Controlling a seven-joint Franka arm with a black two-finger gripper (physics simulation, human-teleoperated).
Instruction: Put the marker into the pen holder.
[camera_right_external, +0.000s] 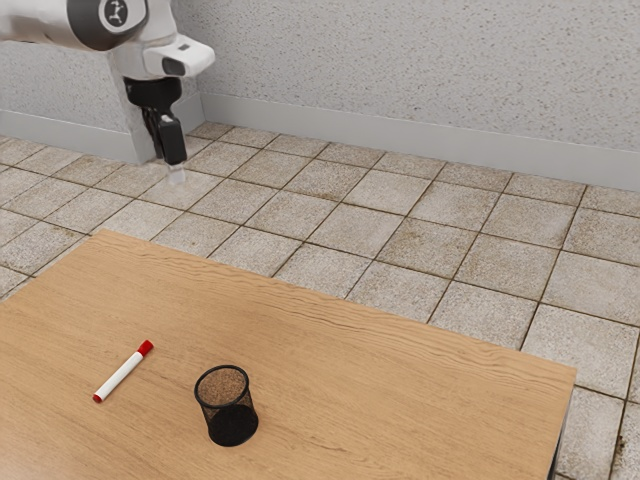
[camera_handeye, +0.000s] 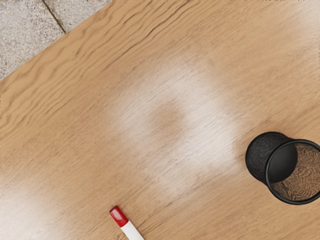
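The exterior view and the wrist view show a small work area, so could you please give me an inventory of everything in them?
marker: one, white with red ends, lying on the table beside the pen holder, not touching it
pen holder: one, black mesh, upright on the table
table: one, light brown wood grain, under both
floor tiles: many, beige-grey, around the table
wall: at least two faces, speckled grey, beyond the floor
skirting: pale grey, along the wall's foot
arm: one, white and dark grey, from the exterior view's upper left
gripper: one, black, raised above the table's height
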